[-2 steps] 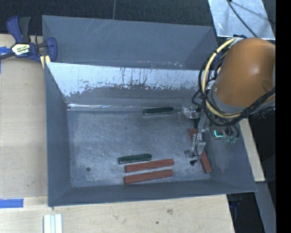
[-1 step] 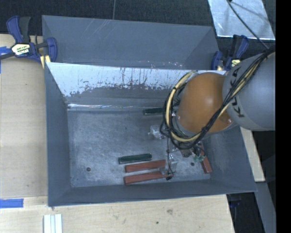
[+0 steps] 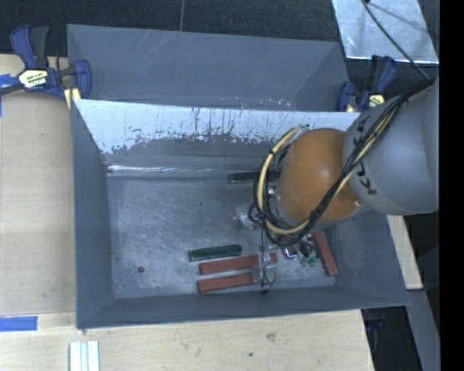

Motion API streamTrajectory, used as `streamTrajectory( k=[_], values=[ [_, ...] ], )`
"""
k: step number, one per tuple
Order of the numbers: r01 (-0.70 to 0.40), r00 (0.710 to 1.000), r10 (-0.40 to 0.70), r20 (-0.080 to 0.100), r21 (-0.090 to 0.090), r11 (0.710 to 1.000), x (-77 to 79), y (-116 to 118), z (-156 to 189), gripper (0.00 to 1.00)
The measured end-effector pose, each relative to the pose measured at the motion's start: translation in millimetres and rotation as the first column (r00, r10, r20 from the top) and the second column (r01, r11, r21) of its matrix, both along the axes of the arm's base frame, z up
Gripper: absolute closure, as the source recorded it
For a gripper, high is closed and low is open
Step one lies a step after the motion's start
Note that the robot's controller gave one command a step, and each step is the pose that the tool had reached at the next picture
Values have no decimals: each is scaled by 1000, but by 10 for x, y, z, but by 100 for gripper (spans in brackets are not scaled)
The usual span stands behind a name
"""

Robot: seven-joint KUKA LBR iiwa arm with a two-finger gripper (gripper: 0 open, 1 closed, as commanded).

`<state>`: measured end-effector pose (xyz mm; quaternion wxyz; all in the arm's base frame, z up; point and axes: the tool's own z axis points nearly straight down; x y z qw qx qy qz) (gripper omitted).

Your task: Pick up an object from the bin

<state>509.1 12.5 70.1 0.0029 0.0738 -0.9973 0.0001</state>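
The grey metal bin (image 3: 93, 230) takes up most of the frame. Its back wall is pale and streaked with dark scratches, and its floor is a dull, scuffed grey. From the right edge of the frame the arm (image 3: 402, 161), a thick grey tube, reaches in over the bin's right side. On its wrist is a rounded orange cover (image 3: 313, 180), right of centre over the bin's floor. Black and yellow cables (image 3: 264, 188) loop round the left side of the cover and run up across the arm towards the upper right.

Below the cover, at lower centre, the pincer (image 3: 266, 273) hangs close to the floor. Its tip is at the right ends of two reddish-brown bars that lie side by side near the front wall. The upper reddish-brown bar (image 3: 226, 267) and the lower reddish-brown bar (image 3: 223, 284) both lie almost level across the frame, each tilted slightly up to the right. I cannot tell whether the pincer is open or closed, or whether it touches either bar.

Just above those two lies a dark green bar (image 3: 215, 251), near them and roughly parallel. A third reddish-brown bar (image 3: 325, 255) lies steeply slanted at lower right, partly under the wrist. A short dark bar (image 3: 242, 178) lies by the back wall, just left of the cover. A small dark speck (image 3: 141, 269) sits alone on the floor at lower left, well apart from the rest.
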Motion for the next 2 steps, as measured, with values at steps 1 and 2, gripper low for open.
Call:
streamTrajectory(
  k=[1,2],
  values=[
    [-1,1000,1,8,1,1000,21,6,21,100],
    [-3,1000,3,12,2,1000,-58,212,333,100]
  ],
)
